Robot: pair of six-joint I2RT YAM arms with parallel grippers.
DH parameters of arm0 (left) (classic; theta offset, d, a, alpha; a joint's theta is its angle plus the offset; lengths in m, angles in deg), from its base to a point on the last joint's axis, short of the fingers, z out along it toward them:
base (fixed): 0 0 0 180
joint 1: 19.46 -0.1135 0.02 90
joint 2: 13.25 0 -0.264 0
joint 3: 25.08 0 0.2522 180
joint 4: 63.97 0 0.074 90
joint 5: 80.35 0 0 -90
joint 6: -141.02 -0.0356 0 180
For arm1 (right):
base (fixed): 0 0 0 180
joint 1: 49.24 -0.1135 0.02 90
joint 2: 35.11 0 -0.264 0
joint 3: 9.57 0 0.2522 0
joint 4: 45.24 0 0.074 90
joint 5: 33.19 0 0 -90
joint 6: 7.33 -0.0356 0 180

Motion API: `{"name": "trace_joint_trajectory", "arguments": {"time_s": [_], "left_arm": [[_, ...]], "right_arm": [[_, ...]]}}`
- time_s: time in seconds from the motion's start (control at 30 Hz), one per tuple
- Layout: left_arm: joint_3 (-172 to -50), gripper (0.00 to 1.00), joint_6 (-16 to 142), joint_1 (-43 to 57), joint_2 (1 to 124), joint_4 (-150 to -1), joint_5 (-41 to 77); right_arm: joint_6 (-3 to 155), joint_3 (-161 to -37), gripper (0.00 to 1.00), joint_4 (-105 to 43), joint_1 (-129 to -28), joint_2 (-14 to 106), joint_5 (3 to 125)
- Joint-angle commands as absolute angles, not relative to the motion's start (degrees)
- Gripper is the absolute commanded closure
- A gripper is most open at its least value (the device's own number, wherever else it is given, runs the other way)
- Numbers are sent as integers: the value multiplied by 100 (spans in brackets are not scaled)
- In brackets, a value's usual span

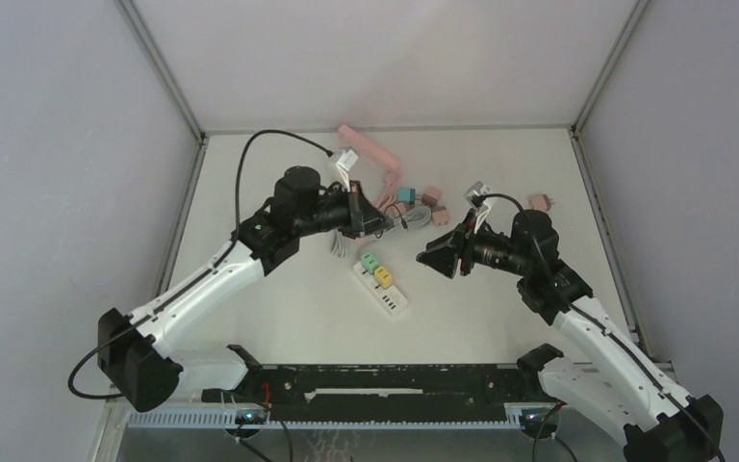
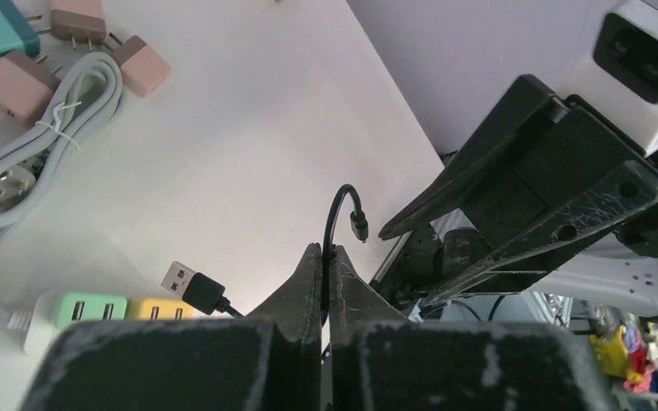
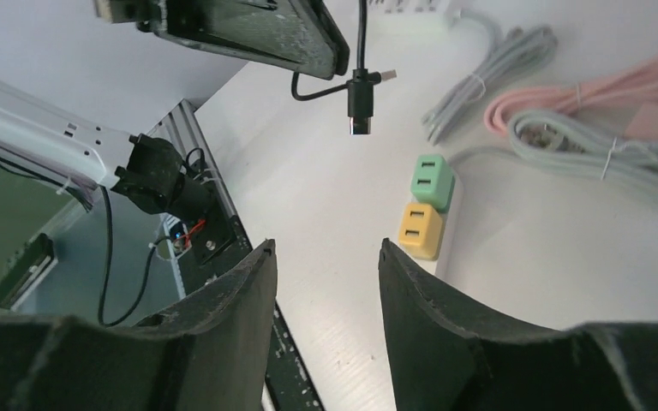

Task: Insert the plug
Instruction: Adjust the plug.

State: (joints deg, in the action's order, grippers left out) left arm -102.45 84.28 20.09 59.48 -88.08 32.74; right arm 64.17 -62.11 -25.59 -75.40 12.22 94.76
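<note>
My left gripper [image 1: 377, 223] is shut on a thin black USB cable [image 2: 332, 224] and holds it above the table. In the left wrist view the cable's USB-A plug [image 2: 190, 284] hangs to the left of the fingers, and its small plug [image 2: 359, 227] curls over just above them. A white power strip [image 1: 392, 298] lies below, with a green adapter [image 1: 369, 261] and a yellow adapter [image 1: 383, 277] plugged in. My right gripper [image 1: 431, 258] is open and empty. It faces the left gripper, with a hanging black plug [image 3: 360, 103] ahead of it.
Coiled grey cables [image 3: 488, 64] and a pink cable [image 3: 583, 94] lie behind the strip. Pink, brown and teal adapters [image 2: 17, 81] lie at the back. A pink power strip [image 1: 370, 146] lies near the back wall. The black rail [image 1: 394, 380] runs along the near edge.
</note>
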Motion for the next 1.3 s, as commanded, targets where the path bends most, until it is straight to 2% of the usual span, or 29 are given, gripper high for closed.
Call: {"name": "trace_joint_trajectory", "arguments": {"time_s": [0.0,0.23,0.57,0.9,1.03,1.27], "left_arm": [[-9934,100,9231,1833,5343,-8582,3262],[-9589,100,10152,1513,4887,-8433,3322],[-9345,100,11371,1501,4441,-8745,2035],[-8994,100,12138,1570,4145,-8582,1192],[-8946,100,12312,1700,4098,-8421,980],[-8928,100,12501,1948,4090,-8198,737]], "right_arm": [[7207,-6510,45,-2851,-7742,1092,9373],[7399,-6540,39,-3933,-7838,1351,9722],[8706,-6597,39,-4543,-8935,2066,8878],[9143,-6611,41,-5830,-9375,2886,8739],[9479,-6642,47,-6354,-9477,3322,8935],[9624,-6937,47,-6459,-9564,3812,8862]]}}
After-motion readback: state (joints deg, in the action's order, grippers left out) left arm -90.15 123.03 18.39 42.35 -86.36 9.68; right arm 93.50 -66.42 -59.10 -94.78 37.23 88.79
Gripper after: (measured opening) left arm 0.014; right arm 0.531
